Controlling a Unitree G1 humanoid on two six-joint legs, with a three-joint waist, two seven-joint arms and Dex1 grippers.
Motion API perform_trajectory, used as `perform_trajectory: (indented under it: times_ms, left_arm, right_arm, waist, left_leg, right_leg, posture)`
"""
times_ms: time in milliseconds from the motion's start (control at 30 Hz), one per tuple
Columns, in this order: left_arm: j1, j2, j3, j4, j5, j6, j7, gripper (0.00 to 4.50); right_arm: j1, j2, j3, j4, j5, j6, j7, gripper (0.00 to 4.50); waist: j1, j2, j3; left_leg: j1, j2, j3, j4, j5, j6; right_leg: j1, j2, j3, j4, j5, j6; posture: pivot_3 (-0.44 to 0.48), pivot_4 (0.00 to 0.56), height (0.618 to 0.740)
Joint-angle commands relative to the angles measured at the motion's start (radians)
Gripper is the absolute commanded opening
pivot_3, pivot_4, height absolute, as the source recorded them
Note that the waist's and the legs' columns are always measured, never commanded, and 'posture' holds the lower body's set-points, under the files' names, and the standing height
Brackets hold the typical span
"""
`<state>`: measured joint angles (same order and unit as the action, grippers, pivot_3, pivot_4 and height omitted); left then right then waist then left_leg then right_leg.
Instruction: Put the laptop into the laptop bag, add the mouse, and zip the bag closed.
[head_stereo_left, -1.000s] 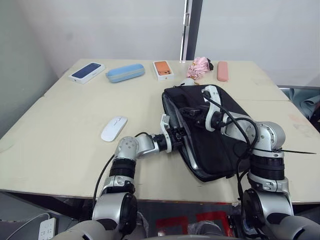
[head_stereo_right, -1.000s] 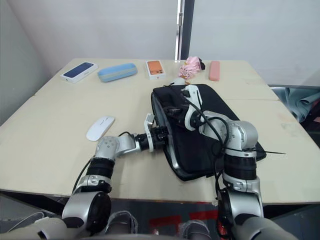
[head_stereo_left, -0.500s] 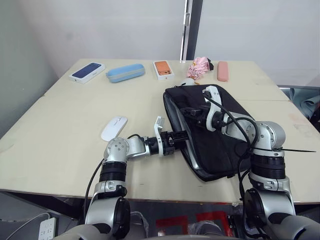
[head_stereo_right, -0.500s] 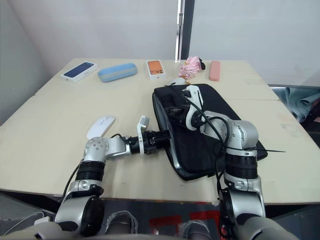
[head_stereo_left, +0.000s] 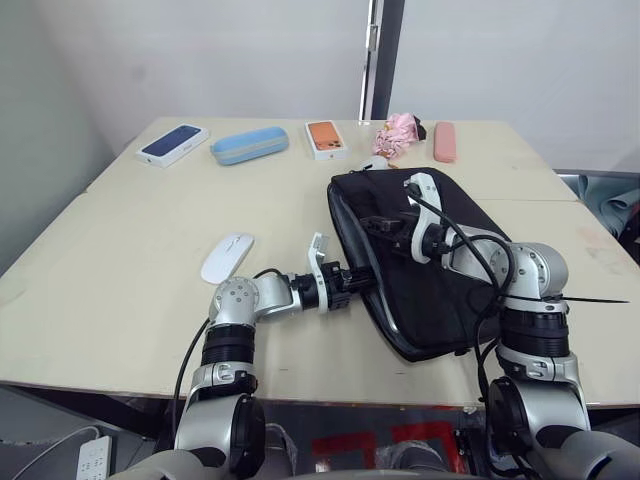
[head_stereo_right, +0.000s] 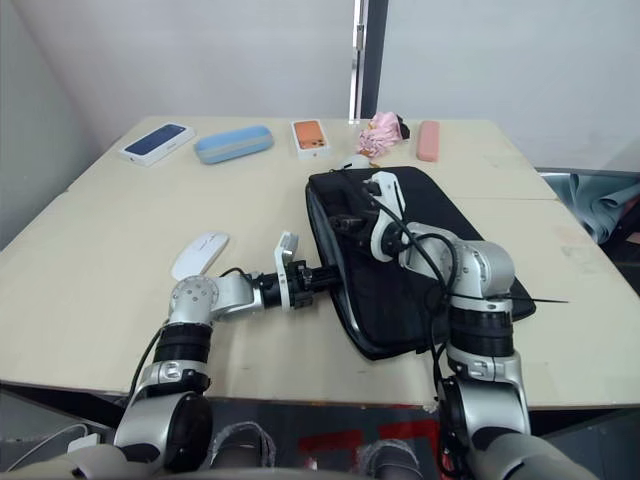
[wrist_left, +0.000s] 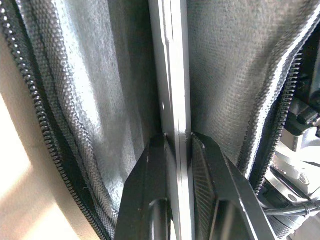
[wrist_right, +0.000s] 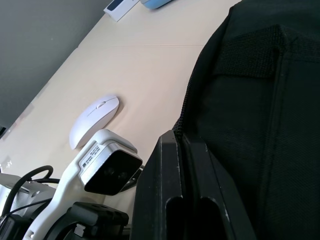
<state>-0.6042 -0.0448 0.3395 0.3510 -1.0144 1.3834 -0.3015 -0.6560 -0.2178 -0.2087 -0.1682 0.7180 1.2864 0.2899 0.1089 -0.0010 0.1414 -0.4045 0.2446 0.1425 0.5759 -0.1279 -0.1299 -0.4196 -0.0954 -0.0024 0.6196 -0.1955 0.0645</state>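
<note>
The black laptop bag (head_stereo_left: 440, 270) lies open on the table's right half, its grey lining showing along the left side. Inside it the silver-grey laptop (wrist_left: 172, 75) shows as a thin edge between the lining walls. My left gripper (head_stereo_left: 352, 281) reaches into the opening, and its fingers (wrist_left: 150, 175) are shut on that laptop edge. My right gripper (head_stereo_left: 372, 222) sits on top of the bag, shut on the upper flap at its zip edge (wrist_right: 187, 100). The white mouse (head_stereo_left: 227, 257) lies on the bare table, left of the bag and apart from both grippers.
Along the far edge stand a dark blue phone box (head_stereo_left: 174, 144), a light blue case (head_stereo_left: 249, 145), an orange phone box (head_stereo_left: 326, 139), a pink bundle (head_stereo_left: 399, 135) and a salmon case (head_stereo_left: 445, 142). A small white lump (head_stereo_left: 375, 163) sits behind the bag.
My left arm drew back to the left from the bag's opening, and its fingers then closed on the laptop's edge. The right arm and the bag have stayed put.
</note>
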Motion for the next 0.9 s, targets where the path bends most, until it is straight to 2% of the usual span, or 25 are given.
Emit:
perform_trajectory:
  times_ms: [33, 333, 800, 867, 900]
  left_arm:
    - [-0.037, -0.029, -0.012, -0.013, -0.024, -0.01, -0.042, 0.14]
    - [-0.096, -0.08, -0.07, 0.074, 0.045, -0.081, -0.101, 0.14]
    - [-0.097, -0.068, -0.123, 0.064, 0.102, -0.104, -0.175, 0.14]
    - [-0.089, -0.056, -0.132, 0.049, 0.104, -0.098, -0.187, 1.18]
    - [-0.084, -0.043, -0.139, 0.041, 0.111, -0.1, -0.191, 1.49]
  right_arm:
    - [-0.023, 0.029, -0.016, -0.045, 0.029, -0.005, -0.021, 0.0]
    - [-0.047, 0.116, -0.054, -0.066, 0.055, 0.032, -0.095, 0.0]
    - [-0.032, 0.114, -0.068, -0.081, 0.045, 0.051, -0.1, 0.0]
    - [-0.031, 0.11, -0.066, -0.078, 0.042, 0.05, -0.097, 0.0]
    - [-0.031, 0.106, -0.066, -0.076, 0.041, 0.048, -0.094, 0.0]
  waist:
    - [0.0, 0.0, 0.0]
    - [-0.002, 0.0, 0.0]
    - [-0.002, 0.0, 0.0]
    - [-0.002, 0.001, 0.0]
    - [-0.002, 0.001, 0.0]
  left_leg:
    - [0.0, 0.0, 0.0, 0.0, 0.0, 0.0]
    - [0.0, 0.0, 0.0, 0.0, 0.0, 0.0]
    - [0.0, 0.0, 0.0, -0.002, 0.0, 0.0]
    - [0.0, 0.0, 0.0, -0.002, 0.0, 0.0]
    - [0.0, 0.0, 0.0, -0.002, 0.0, 0.0]
  right_leg:
    - [0.0, 0.0, 0.0, 0.0, 0.0, 0.0]
    - [0.0, 0.0, 0.0, -0.001, 0.0, 0.0]
    - [0.0, 0.0, 0.0, -0.002, 0.001, 0.002]
    - [0.0, 0.0, 0.0, -0.002, 0.001, 0.002]
    - [0.0, 0.0, 0.0, -0.002, 0.001, 0.002]
  posture:
    - [0.0, 0.15, 0.74]
    - [0.0, 0.15, 0.74]
    - [0.0, 0.15, 0.74]
    - [0.0, 0.15, 0.74]
    - [0.0, 0.15, 0.74]
